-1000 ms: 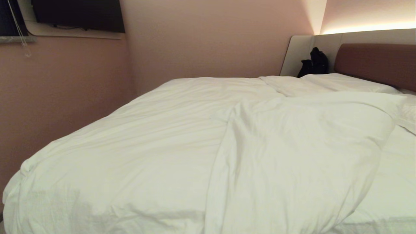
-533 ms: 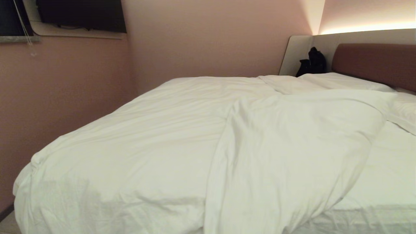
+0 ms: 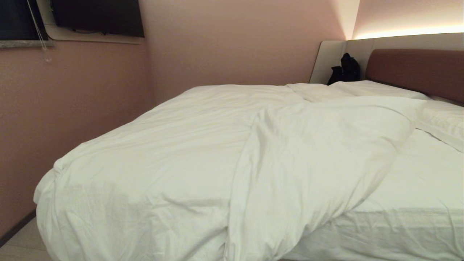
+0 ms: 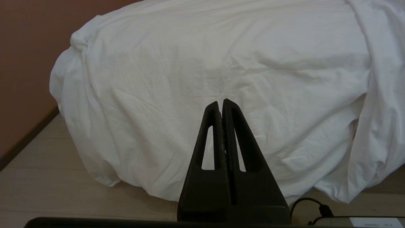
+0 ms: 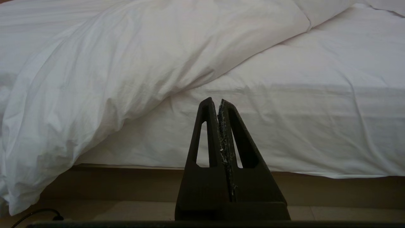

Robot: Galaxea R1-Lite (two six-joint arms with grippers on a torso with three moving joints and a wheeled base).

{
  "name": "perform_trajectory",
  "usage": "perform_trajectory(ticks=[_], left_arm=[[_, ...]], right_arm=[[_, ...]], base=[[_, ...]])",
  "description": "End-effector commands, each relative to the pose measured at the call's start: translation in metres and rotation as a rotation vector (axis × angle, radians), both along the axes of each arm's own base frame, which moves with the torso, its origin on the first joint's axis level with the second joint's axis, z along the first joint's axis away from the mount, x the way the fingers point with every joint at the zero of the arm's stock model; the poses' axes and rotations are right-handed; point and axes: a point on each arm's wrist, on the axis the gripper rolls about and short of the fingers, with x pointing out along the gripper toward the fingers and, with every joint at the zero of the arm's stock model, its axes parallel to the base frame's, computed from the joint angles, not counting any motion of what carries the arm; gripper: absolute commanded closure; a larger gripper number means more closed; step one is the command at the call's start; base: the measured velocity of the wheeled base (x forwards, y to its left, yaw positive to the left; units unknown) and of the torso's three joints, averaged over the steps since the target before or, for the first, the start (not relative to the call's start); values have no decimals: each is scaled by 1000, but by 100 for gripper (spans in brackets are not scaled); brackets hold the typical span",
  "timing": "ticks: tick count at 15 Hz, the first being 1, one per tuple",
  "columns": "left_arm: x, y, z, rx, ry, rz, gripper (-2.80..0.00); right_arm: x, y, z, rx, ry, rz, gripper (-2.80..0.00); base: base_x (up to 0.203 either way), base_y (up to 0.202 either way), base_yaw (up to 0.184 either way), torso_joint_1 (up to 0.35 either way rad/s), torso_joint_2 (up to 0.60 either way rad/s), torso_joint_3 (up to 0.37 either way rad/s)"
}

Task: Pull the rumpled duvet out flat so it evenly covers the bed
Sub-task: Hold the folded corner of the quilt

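Black bag (image 3: 344, 69), wall-mounted TV (image 3: 98, 16)

Dusty pink walls (image 3: 232, 40) meet in a corner behind the sleeping area. High on the left wall hangs a dark screen (image 3: 96, 16), beside a dark window (image 3: 16, 18) with a thin cord (image 3: 40, 34). Warm light strip (image 3: 409, 32) glows above the pale surround panel (image 3: 326, 59). Pale wooden floor (image 4: 47, 186) with dark skirting (image 3: 16, 228).

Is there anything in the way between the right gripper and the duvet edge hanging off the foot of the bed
Nothing visible. The shut right gripper faces the duvet across open air; only bare mattress sheet and floor lie nearby.
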Motion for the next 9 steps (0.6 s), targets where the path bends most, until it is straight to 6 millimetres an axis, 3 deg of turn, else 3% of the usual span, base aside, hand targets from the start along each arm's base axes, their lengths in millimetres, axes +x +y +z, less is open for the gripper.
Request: perform_trajectory(ticks=[1, 9], left_arm=[[0, 0, 0, 0, -1, -1, 0], [0, 0, 0, -2, -2, 1, 0]], right_arm=[[0, 0, 0, 1, -2, 0, 0], [0, 0, 0, 1, -2, 0, 0]], base=[[0, 0, 0, 0, 0, 0], [0, 0, 0, 0, 0, 0]])
